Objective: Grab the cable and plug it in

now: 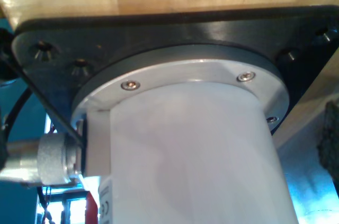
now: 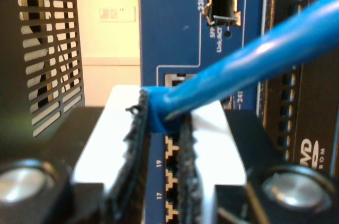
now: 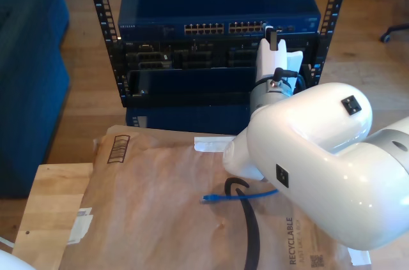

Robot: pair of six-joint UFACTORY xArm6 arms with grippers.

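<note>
Exterior view shows the blue network switch (image 3: 217, 8) in its rack, with my second gripper (image 3: 273, 39) at its port row, the white arm hiding much of the paper-covered counter (image 3: 147, 206). The cable (image 3: 239, 196) trails there across a black printed mark (image 3: 249, 219). Second jaws pinch the cable's plug end; my first jaws are open.

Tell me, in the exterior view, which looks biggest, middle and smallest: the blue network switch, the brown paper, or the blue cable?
1. brown paper, nearer the camera, so it may just look larger
2. blue network switch
3. blue cable, thin and mostly hidden behind the arm
</note>
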